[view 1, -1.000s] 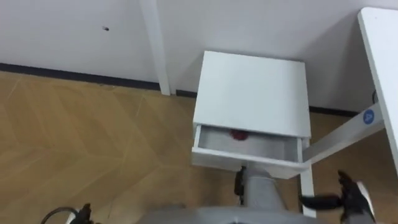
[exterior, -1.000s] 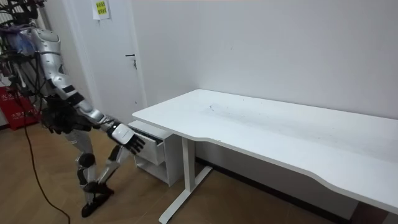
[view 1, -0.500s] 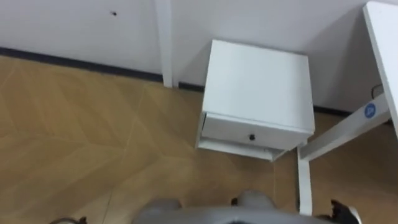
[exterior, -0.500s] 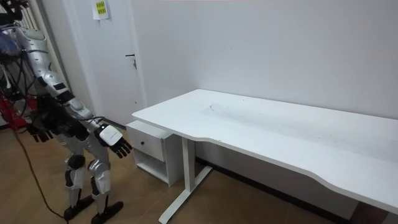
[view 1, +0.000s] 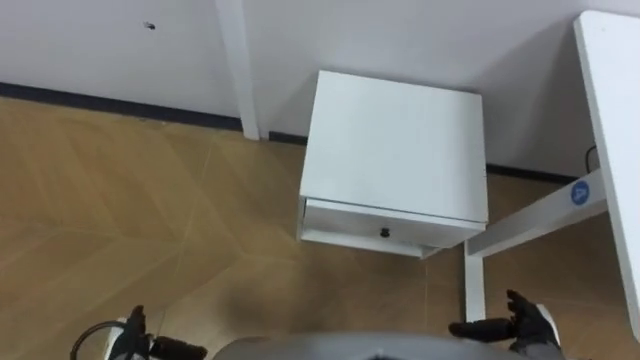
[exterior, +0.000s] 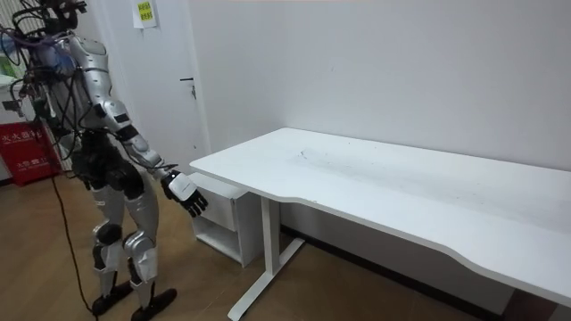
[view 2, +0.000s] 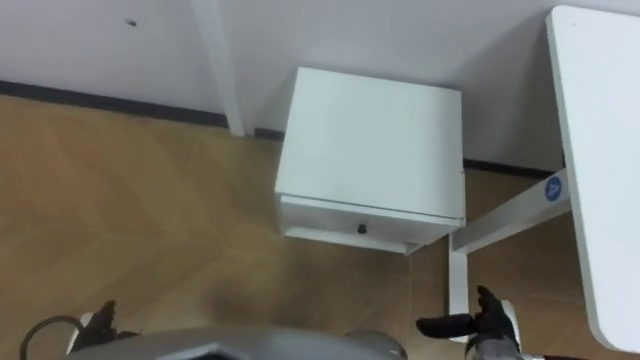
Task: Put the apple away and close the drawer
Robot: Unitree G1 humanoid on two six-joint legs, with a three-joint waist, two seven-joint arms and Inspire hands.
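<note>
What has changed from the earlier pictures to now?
The drawer of the white cabinet, open one second ago with a red apple inside, is shut, hiding the apple. The robot, then leaning forward before it, stands upright. Its right hand stayed open and empty; cabinet and white desk stayed put.

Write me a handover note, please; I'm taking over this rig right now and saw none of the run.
Right robot hand: open, holding nothing, low and back from the cabinet.
Left robot hand: at the eye view's lower left edge, idle.
Drawer: shut under the cabinet top. A second ago it stood open with the red apple inside.
Done: apple in, drawer closed.
Left: nothing evident; the robot stands facing the cabinet, beside the white desk.
</note>
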